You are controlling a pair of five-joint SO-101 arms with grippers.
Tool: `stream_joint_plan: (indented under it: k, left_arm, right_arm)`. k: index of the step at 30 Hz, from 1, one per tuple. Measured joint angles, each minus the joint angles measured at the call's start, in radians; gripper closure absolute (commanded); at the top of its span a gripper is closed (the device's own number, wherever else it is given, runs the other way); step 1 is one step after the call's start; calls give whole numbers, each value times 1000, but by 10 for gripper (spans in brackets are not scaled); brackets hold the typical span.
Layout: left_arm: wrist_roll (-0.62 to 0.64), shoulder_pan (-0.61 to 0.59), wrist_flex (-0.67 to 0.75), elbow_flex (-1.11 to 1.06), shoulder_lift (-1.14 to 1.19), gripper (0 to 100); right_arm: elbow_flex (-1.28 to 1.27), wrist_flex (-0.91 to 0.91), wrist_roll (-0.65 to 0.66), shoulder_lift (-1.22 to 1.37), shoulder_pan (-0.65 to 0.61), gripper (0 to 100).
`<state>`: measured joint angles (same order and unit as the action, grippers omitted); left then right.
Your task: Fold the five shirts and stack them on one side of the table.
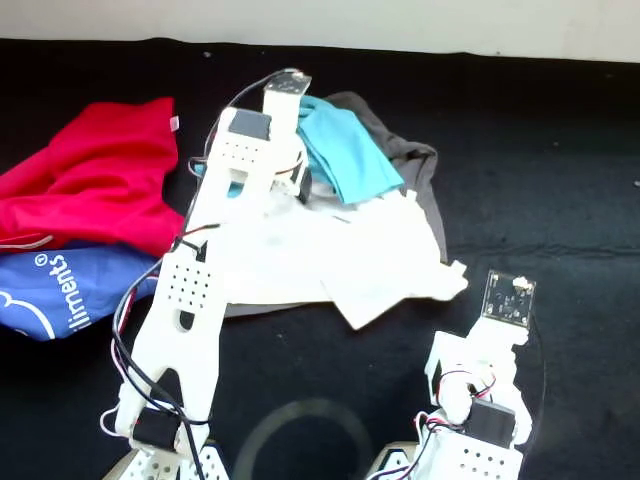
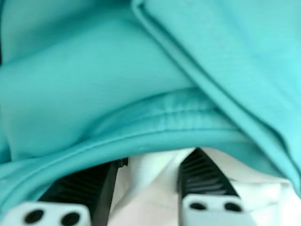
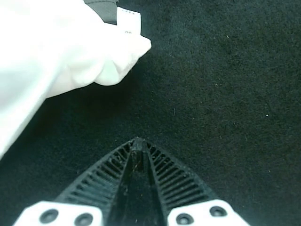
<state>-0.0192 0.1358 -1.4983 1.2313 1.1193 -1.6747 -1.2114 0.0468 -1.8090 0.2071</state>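
Observation:
A teal shirt (image 1: 345, 150) lies crumpled on a white shirt (image 1: 340, 255), over a grey shirt (image 1: 420, 165) at the table's middle back. A red shirt (image 1: 100, 180) and a blue shirt (image 1: 55, 290) lie at the left. My left gripper (image 2: 153, 162) is open at the teal shirt's (image 2: 141, 80) hem. White cloth (image 2: 150, 188) lies between its fingers (image 2: 202, 174), and the tips are hidden under the hem. My right gripper (image 3: 136, 143) is shut with nothing in it, low over bare black cloth, a short way from the white shirt's corner (image 3: 70, 56).
A black cloth (image 1: 560, 180) covers the table, bare at the right and front middle. The right arm (image 1: 480, 380) sits folded at the front right. The left arm (image 1: 190, 300) stretches from the front left across the white shirt's edge.

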Motion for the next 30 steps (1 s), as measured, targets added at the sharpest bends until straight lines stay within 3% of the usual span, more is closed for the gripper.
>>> stream_joint_plan:
  k: [5,10,23,30]
  left_arm:
    - [0,-51,-77,209,9,992]
    - [0,-190,-175,374,-8,992]
    - [-2,-758,-219,379,-356,992]
    - [-2,-1046,-190,381,-404,992]
  right_arm:
    - [0,0,0,0,0,991]
    - [0,0,0,0,0,991]
    - [0,0,0,0,0,991]
    - [0,0,0,0,0,991]
